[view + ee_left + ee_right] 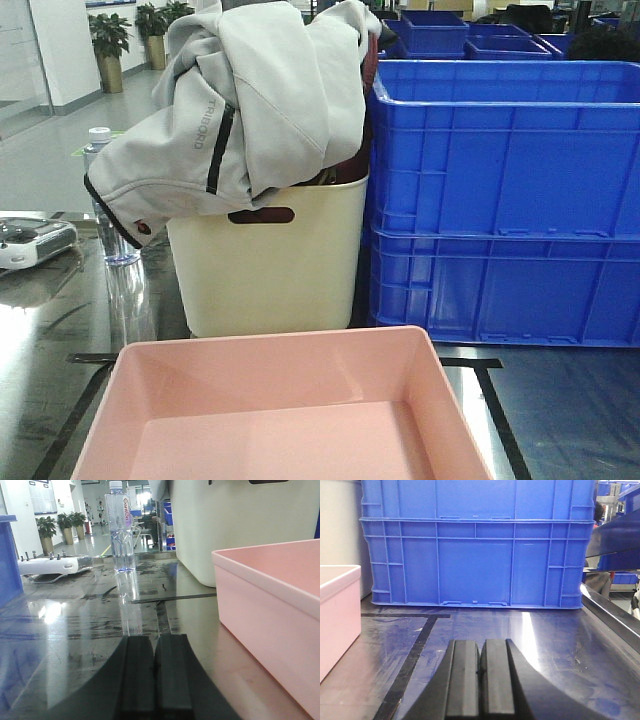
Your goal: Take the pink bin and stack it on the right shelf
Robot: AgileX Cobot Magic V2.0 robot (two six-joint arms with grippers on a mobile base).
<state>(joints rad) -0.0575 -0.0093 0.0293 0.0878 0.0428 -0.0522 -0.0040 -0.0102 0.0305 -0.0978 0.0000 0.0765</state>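
Two grippers lie low and level over the steel shelf deck [545, 640], jaws pressed together, the left gripper [155, 667] left of the pink bin [280, 410], the right gripper [481, 672] on its right, blue crates [475, 545] beyond.

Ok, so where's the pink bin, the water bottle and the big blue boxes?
pink bin [270, 385]: front view, inner back wall.
water bottle [121, 530]: left wrist view, the clear body under its label.
blue crates [475, 555]: right wrist view, front wall of the stack.
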